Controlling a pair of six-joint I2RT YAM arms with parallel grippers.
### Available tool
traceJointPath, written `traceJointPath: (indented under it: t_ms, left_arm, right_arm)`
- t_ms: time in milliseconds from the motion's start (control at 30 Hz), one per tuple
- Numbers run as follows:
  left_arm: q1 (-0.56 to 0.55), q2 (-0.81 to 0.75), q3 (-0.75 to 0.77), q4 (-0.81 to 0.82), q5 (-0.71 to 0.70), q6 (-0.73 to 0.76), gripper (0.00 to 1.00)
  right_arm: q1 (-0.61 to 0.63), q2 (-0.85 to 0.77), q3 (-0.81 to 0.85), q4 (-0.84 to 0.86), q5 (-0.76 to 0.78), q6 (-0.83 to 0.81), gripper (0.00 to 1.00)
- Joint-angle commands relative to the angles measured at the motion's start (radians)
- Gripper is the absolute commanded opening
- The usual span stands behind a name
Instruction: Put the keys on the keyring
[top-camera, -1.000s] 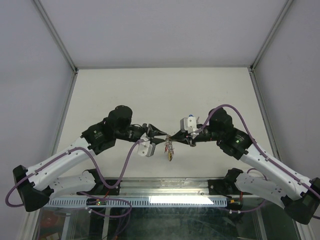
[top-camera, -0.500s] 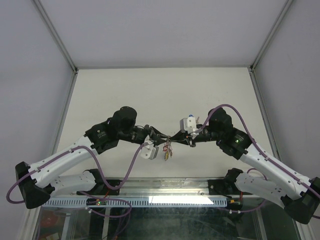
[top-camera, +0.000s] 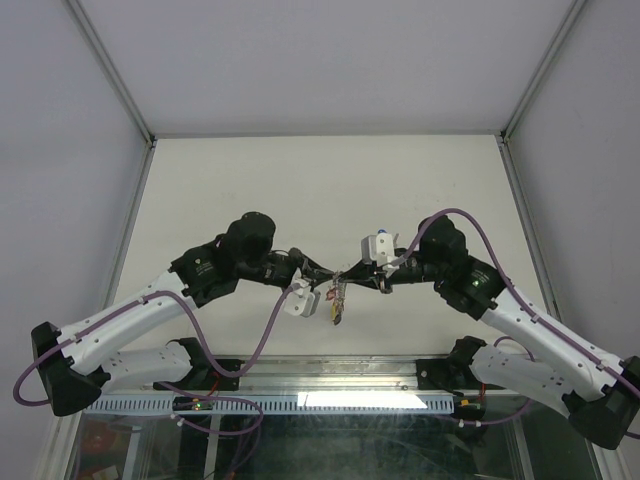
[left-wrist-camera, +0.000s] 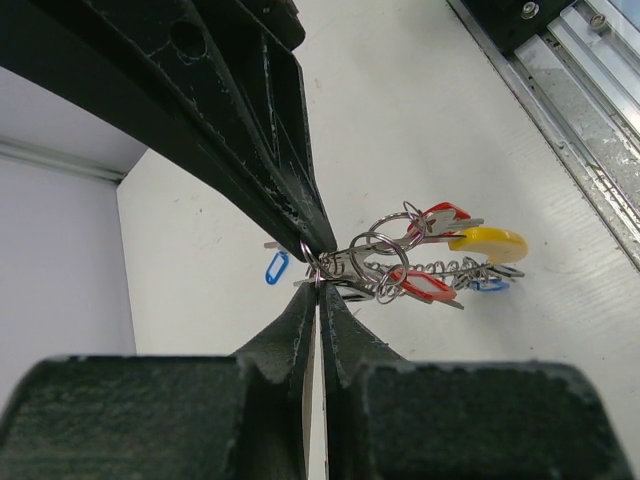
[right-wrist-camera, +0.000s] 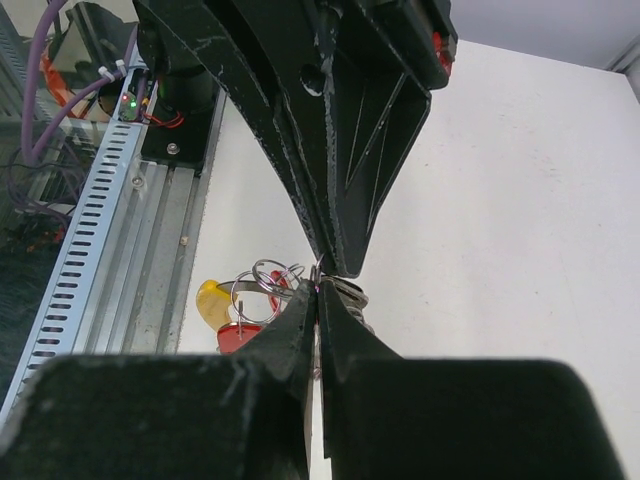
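The keyring (left-wrist-camera: 440, 270), a ribbed coil, hangs in the air between both grippers. It carries several keys with red (left-wrist-camera: 428, 288), yellow (left-wrist-camera: 490, 243) and blue (left-wrist-camera: 490, 285) tags. The bunch (top-camera: 337, 300) dangles above the table. My left gripper (left-wrist-camera: 318, 283) is shut on a thin wire loop at the bunch's end. My right gripper (right-wrist-camera: 318, 285) meets it tip to tip and is shut on the same spot. The yellow tag (right-wrist-camera: 212, 300) and a red tag (right-wrist-camera: 240, 335) also show in the right wrist view. One blue tag (left-wrist-camera: 276, 268) lies loose on the table below.
The white table (top-camera: 330, 190) is walled at the left, right and back. A metal rail and slotted cable duct (top-camera: 300, 400) run along the near edge.
My left arm has shifted a little to the right and its wrist has turned. The hanging bunch has swung slightly left. The right arm has hardly moved.
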Motion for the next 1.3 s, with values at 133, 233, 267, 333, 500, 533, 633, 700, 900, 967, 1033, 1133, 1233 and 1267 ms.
traceJointPath:
  t_ms: [133, 233, 267, 333, 500, 533, 633, 700, 900, 967, 1033, 1133, 1233, 1267]
  left_arm:
    - [-0.011, 0.001, 0.048, 0.022, -0.039, -0.026, 0.0]
    - [-0.01, -0.004, 0.041, 0.031, -0.042, -0.033, 0.0]
    - [-0.01, -0.006, 0.038, 0.039, -0.043, -0.034, 0.0]
    - [-0.01, -0.011, 0.03, 0.05, -0.042, -0.038, 0.0]
    - [-0.01, -0.017, 0.02, 0.075, -0.042, -0.055, 0.0]
    - [-0.01, -0.017, 0.019, 0.081, -0.042, -0.059, 0.0]
    - [-0.01, -0.023, 0.008, 0.107, -0.046, -0.075, 0.0]
    - [-0.011, -0.032, -0.005, 0.135, -0.05, -0.09, 0.0]
    - [-0.01, -0.073, -0.06, 0.244, -0.071, -0.138, 0.0]
    - [-0.01, -0.089, -0.079, 0.273, -0.074, -0.152, 0.0]
    - [-0.01, -0.101, -0.094, 0.299, -0.078, -0.169, 0.0]
    - [-0.011, -0.113, -0.108, 0.329, -0.081, -0.187, 0.0]
    - [-0.01, -0.12, -0.119, 0.356, -0.089, -0.206, 0.0]
    - [-0.011, -0.121, -0.12, 0.362, -0.091, -0.21, 0.0]
  right_arm:
    - [0.006, -0.068, 0.003, 0.14, 0.029, 0.064, 0.0]
    - [0.006, -0.078, -0.004, 0.179, 0.029, 0.097, 0.0]
    - [0.006, -0.08, -0.008, 0.193, 0.03, 0.107, 0.0]
    - [0.006, -0.088, -0.013, 0.214, 0.039, 0.119, 0.0]
    - [0.005, -0.101, -0.035, 0.263, 0.072, 0.15, 0.0]
    - [0.006, -0.105, -0.043, 0.28, 0.077, 0.159, 0.0]
    - [0.006, -0.117, -0.071, 0.339, 0.095, 0.192, 0.0]
    - [0.005, -0.128, -0.088, 0.377, 0.104, 0.21, 0.0]
    - [0.005, -0.146, -0.142, 0.521, 0.112, 0.281, 0.0]
    - [0.005, -0.149, -0.157, 0.564, 0.123, 0.303, 0.0]
    - [0.005, -0.152, -0.173, 0.607, 0.139, 0.323, 0.0]
    - [0.006, -0.158, -0.204, 0.687, 0.175, 0.362, 0.0]
    - [0.005, -0.158, -0.238, 0.781, 0.213, 0.414, 0.0]
    - [0.006, -0.157, -0.251, 0.811, 0.226, 0.428, 0.0]
